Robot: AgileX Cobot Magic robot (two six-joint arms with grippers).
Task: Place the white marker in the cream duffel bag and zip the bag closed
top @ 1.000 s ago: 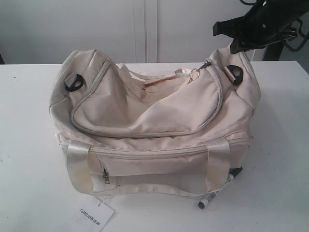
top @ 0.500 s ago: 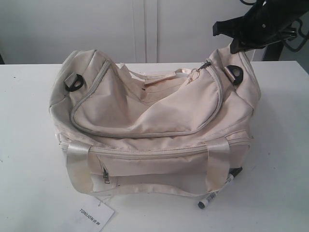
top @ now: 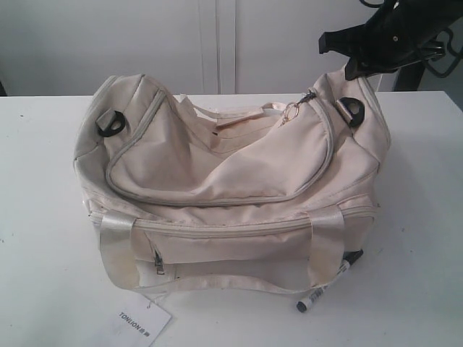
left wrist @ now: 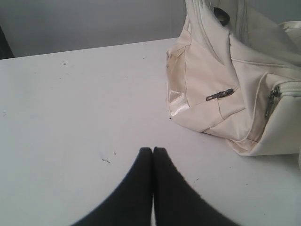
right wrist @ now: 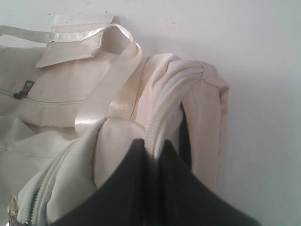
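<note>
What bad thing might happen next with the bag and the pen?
1. The right gripper pinches the bag at its end; a tug might drag the bag and roll the pen beside it away.
2. The bag looks zipped with the pen outside, so it may get left out.

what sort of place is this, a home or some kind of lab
Most likely a robotics lab or test bench, not a home: a bare white table, a plain pale panelled wall behind it, a black robot arm overhead, and just a cream duffel bag and white marker laid out.
</note>
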